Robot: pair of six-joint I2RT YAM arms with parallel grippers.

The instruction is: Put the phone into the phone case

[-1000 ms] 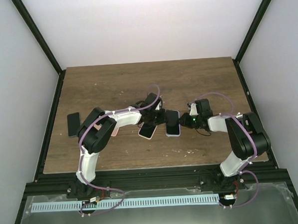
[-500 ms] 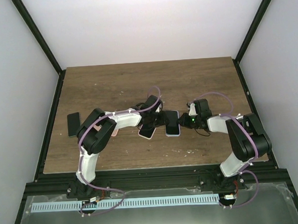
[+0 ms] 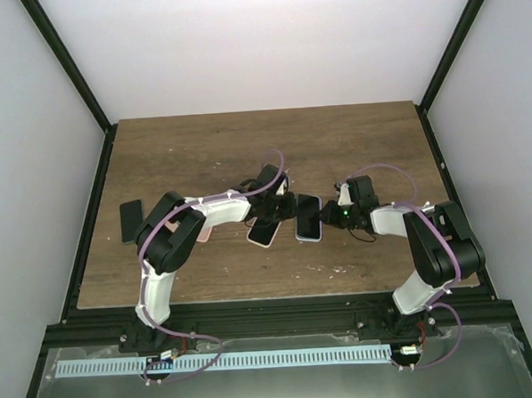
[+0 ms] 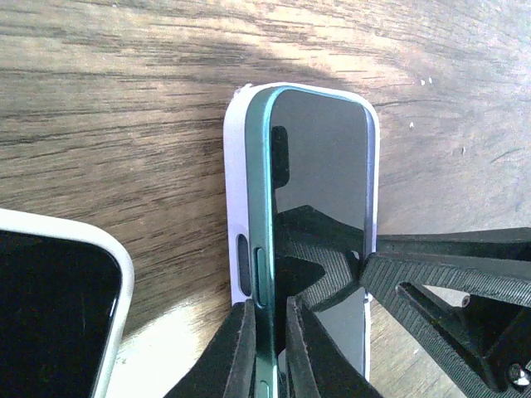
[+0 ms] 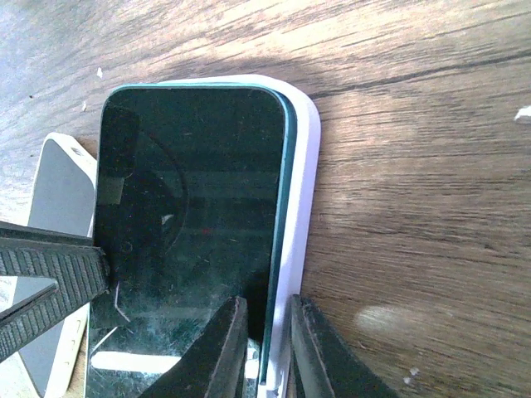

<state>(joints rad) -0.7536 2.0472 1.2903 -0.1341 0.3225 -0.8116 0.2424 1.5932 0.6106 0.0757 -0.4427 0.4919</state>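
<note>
Half in, the phone (image 4: 319,157) is sitting crooked in the case (image 4: 236,207). Left gripper (image 4: 270,308) is pinching the phone, right gripper (image 5: 267,313) the case. Pressing it flat is probably coming next.

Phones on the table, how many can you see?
2 for sure: a green phone sitting in the lilac case mid-table, and a white-cased phone just left of it. The dark slab at the left edge may be a third.

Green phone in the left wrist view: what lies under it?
The white phone case lies under the green phone; its rim shows along the phone's sides. The case's inner floor is covered by the phone.
</note>
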